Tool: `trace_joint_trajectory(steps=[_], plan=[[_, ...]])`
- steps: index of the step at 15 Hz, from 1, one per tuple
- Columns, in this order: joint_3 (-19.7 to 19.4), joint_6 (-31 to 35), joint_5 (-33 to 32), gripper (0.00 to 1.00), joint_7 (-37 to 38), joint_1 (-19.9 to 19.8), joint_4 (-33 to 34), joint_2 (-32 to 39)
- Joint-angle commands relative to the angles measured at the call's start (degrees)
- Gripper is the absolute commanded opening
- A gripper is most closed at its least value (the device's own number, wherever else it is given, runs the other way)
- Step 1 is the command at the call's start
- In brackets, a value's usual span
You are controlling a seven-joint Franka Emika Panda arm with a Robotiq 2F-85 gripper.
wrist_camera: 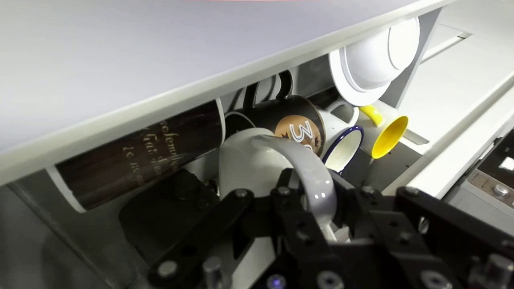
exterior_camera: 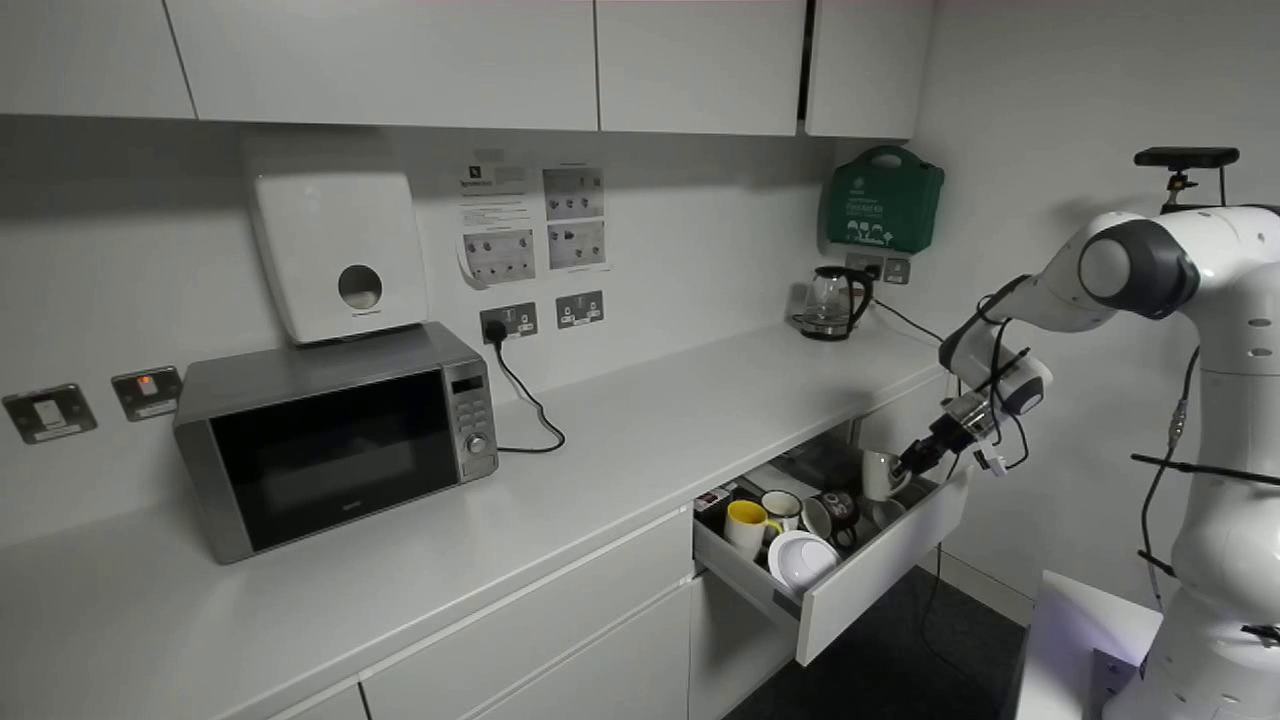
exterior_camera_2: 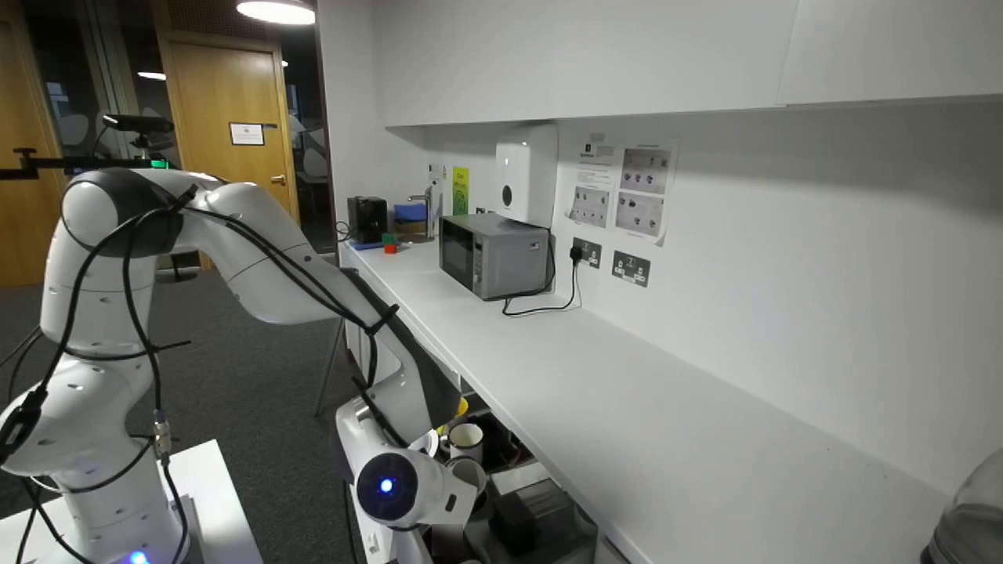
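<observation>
- The gripper (wrist_camera: 319,188) was clamped on the handle (wrist_camera: 313,170) of a white mug (wrist_camera: 251,164), its black fingers (wrist_camera: 295,216) standing on either side of the curve.
- In an exterior view, the white mug (exterior_camera: 880,476) was at the end of the pulled-out drawer (exterior_camera: 880,572) nearer the wall corner; whether its base touched anything beneath, I could not tell.
- A dark mug with gold lettering (wrist_camera: 144,158) sat just inside the drawer front, near the held mug.
- Beyond it was a dark mug with an orange badge (wrist_camera: 300,125), and beside that a blue-rimmed enamel mug (wrist_camera: 344,148).
- A yellow-lined mug (wrist_camera: 387,136) was next along, near a white bowl (wrist_camera: 377,60) that lay tipped over with its base showing.
- The robot arm (exterior_camera: 1235,440) reached down to the drawer from beside the countertop (exterior_camera: 620,440).
- On that surface a glass kettle (exterior_camera: 830,303) stood near the corner, below a green first-aid kit (exterior_camera: 885,200) on the wall.
- Farther along, a microwave (exterior_camera: 335,450) stood under a paper-towel dispenser (exterior_camera: 340,240).
</observation>
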Motion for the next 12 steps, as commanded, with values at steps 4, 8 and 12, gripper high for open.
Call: trace_joint_trajectory(steps=[4, 8, 12], plan=[[0.5, 0.4, 1.1, 0.03, -0.9, -0.3, 0.6, -0.5], [0.3, 0.3, 1.2, 0.03, -0.7, -0.6, 1.0, -0.4], [0.1, 0.4, 1.2, 0.03, -0.3, -0.9, 1.7, -0.2]])
